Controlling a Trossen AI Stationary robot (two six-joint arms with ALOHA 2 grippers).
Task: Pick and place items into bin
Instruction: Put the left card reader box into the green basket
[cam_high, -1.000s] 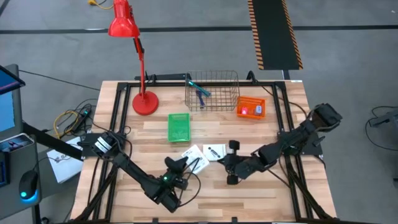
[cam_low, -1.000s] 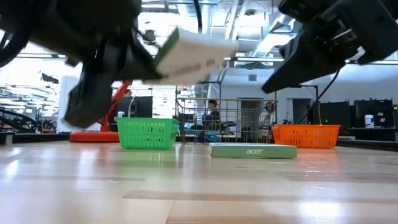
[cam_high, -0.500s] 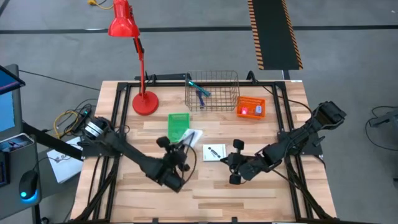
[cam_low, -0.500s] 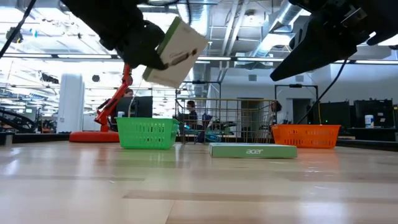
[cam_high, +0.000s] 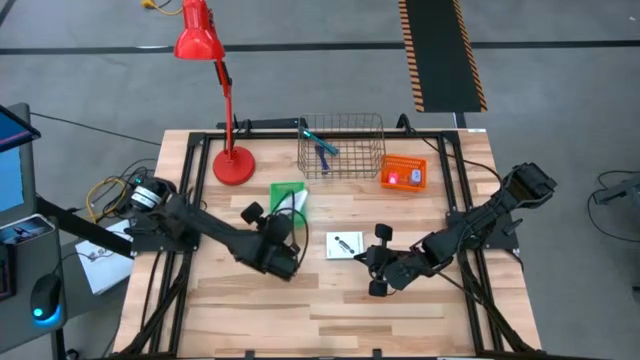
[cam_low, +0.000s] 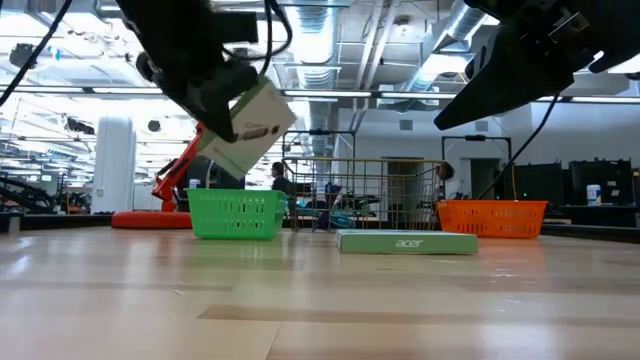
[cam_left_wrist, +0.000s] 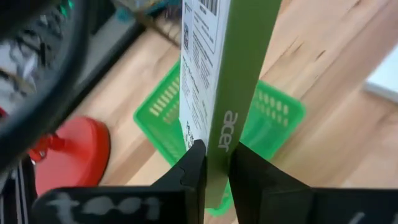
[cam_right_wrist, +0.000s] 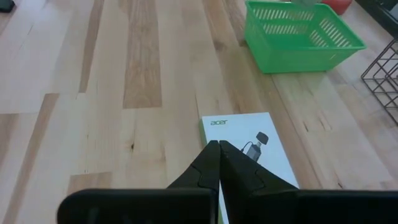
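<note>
- The left gripper is clamped on a thin white-and-green box marked "acer" — its two fingers press the box's flat sides, and the box stands on edge between them.
- In the high view that gripper sits left of the frame's centre, with the box over the near edge of the green basket.
- In the low view the box hangs tilted in the air in the upper left, above the green basket.
- The right gripper has its fingers pressed fully together and holds nothing; it hovers over a second flat white box that lies on the wooden table.
- In the high view that second box lies at centre, just left of the right gripper.
- A wire basket at upper centre holds a dark blue pen and a teal stick.
- An orange basket stands just right of it — a small pink-red object lies inside.
- A red lamp stands at the table's upper left.
</note>
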